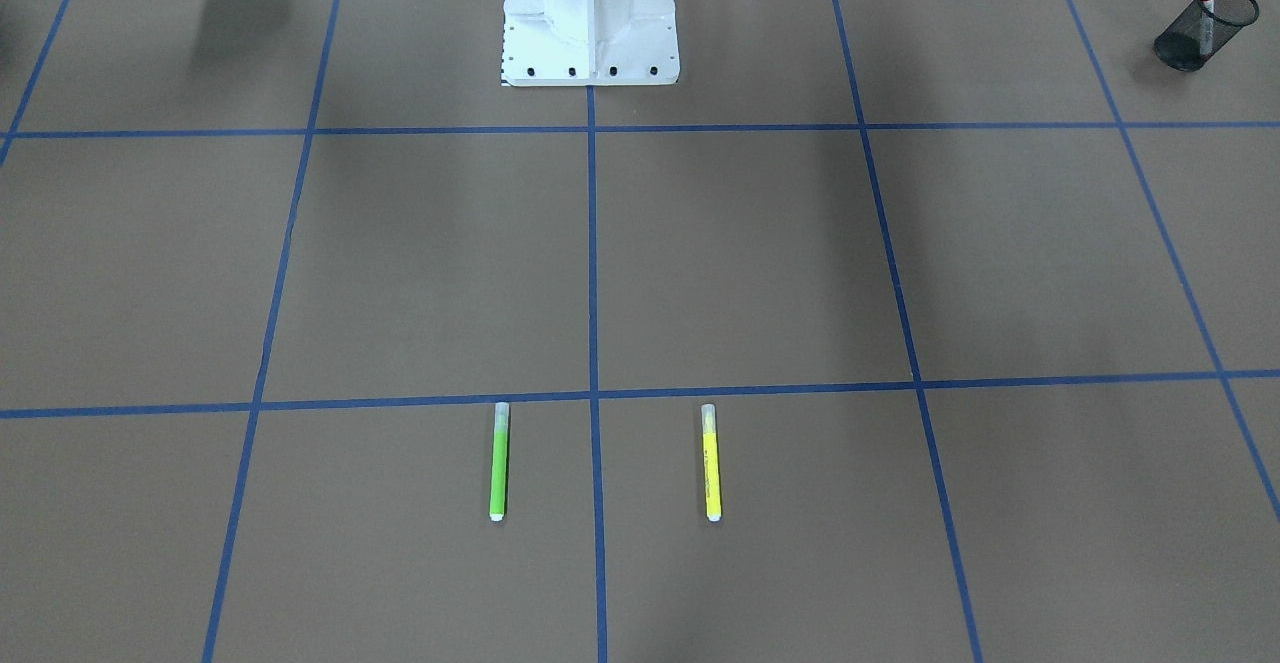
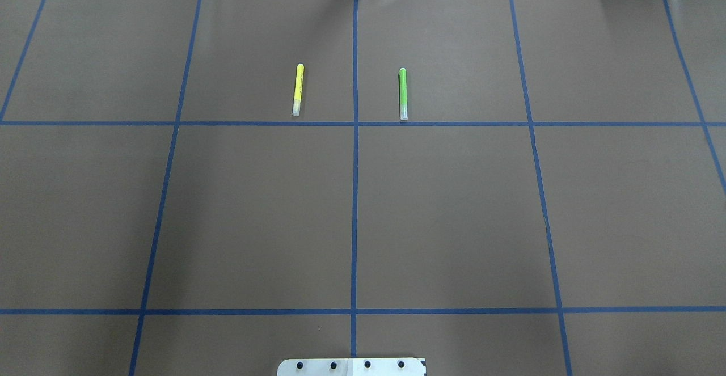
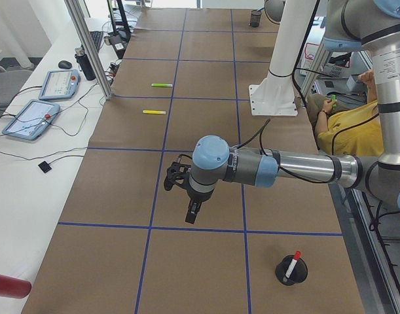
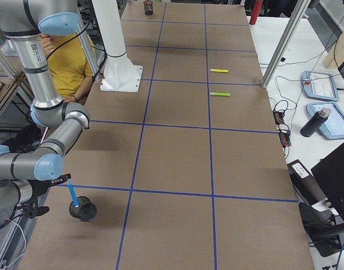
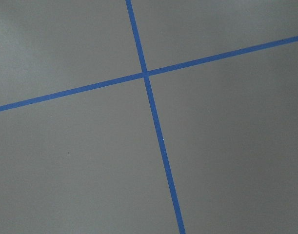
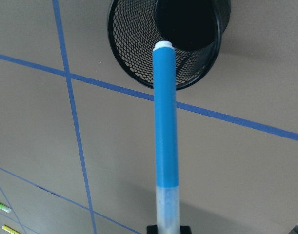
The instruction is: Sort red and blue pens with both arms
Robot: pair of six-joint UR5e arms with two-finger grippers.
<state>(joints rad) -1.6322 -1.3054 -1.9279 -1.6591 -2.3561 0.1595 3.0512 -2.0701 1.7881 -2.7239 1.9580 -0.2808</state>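
The blue pen (image 6: 165,131) hangs tilted in my right gripper (image 6: 167,228), which is shut on its translucent cap end. Its white end sits over the mouth of a black mesh cup (image 6: 134,63). From the right side, the blue pen (image 4: 74,193) slants down into that cup (image 4: 83,210) beside the near arm. The red pen (image 1: 1207,1) stands in another black mesh cup (image 1: 1192,31) at the table's other end, seen again as the red pen (image 3: 292,265). My left gripper (image 3: 192,212) hovers over bare table some way from it; it is open.
A green marker (image 2: 402,93) and a yellow marker (image 2: 298,89) lie parallel on the far side of the table, either side of the centre tape line. The white pedestal (image 1: 590,18) stands mid-table at the robot's edge. A person in a yellow shirt (image 3: 347,127) sits behind the robot.
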